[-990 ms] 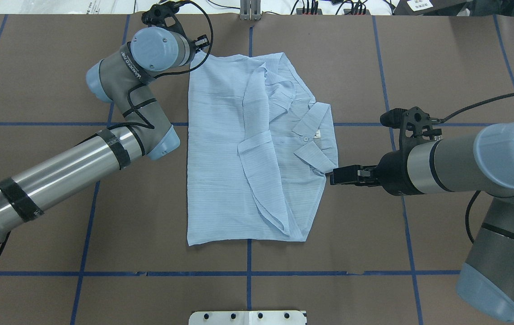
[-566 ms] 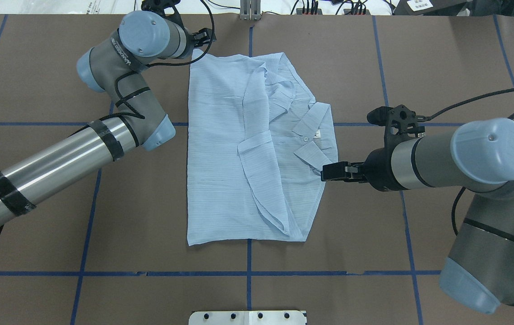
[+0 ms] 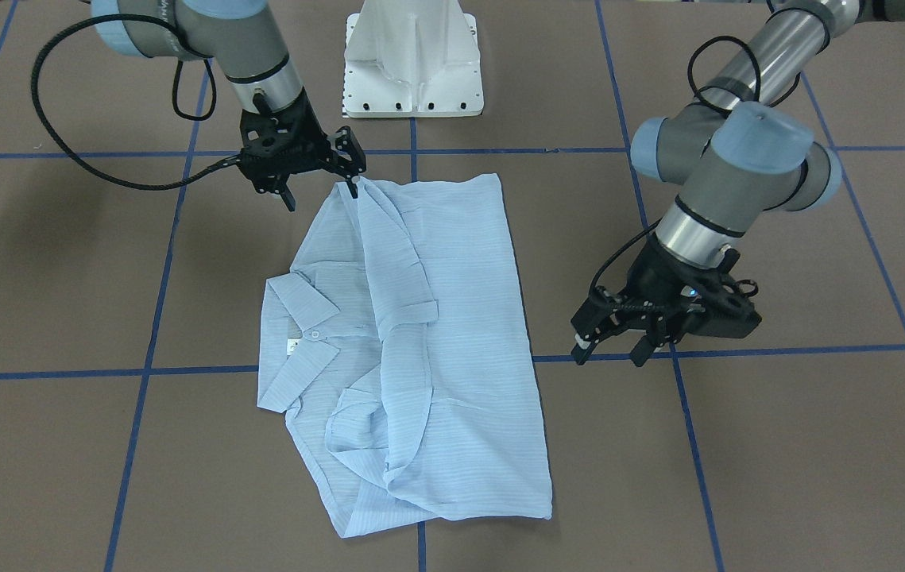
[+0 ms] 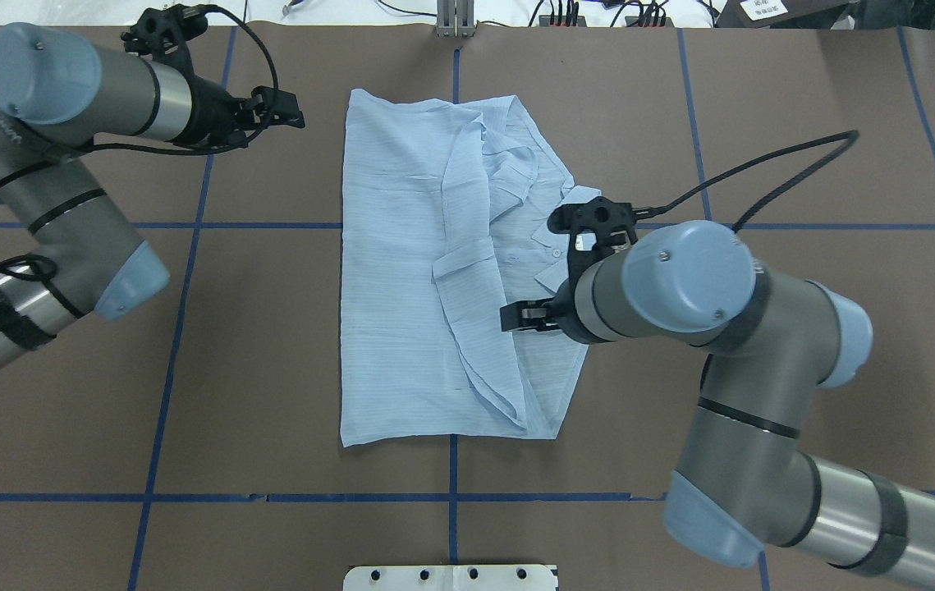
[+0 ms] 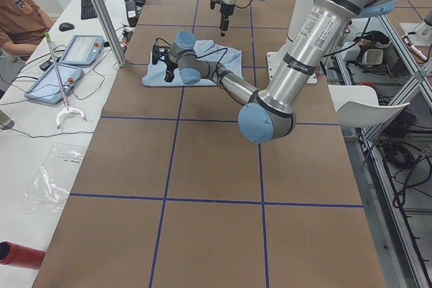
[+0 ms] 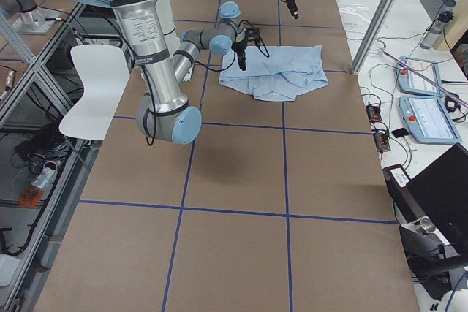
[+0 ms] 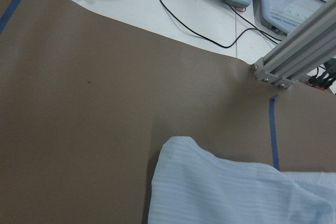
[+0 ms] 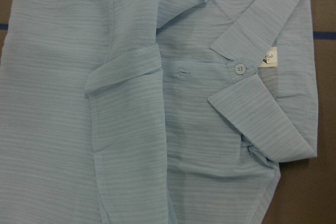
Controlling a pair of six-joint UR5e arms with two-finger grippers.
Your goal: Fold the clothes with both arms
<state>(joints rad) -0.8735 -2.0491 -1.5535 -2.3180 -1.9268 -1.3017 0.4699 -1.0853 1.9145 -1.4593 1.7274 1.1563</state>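
Frontally, left end effector (image 3: 609, 359), right end effector (image 3: 322, 199) jaws apart; overhead unclear; shirt (image 3: 452, 318) flat.

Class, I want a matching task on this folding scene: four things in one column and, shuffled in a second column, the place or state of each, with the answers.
Things:
A. shirt
B. left gripper
C. right gripper
D. pedestal base

Places or states:
1. white, at the robot's edge of the table
2. open, over bare brown surface beside the cloth
3. light blue, lying flat with a sleeve folded across it
4. open, its wrist view filled by the shirt

Pairs: A-3, B-2, C-4, D-1
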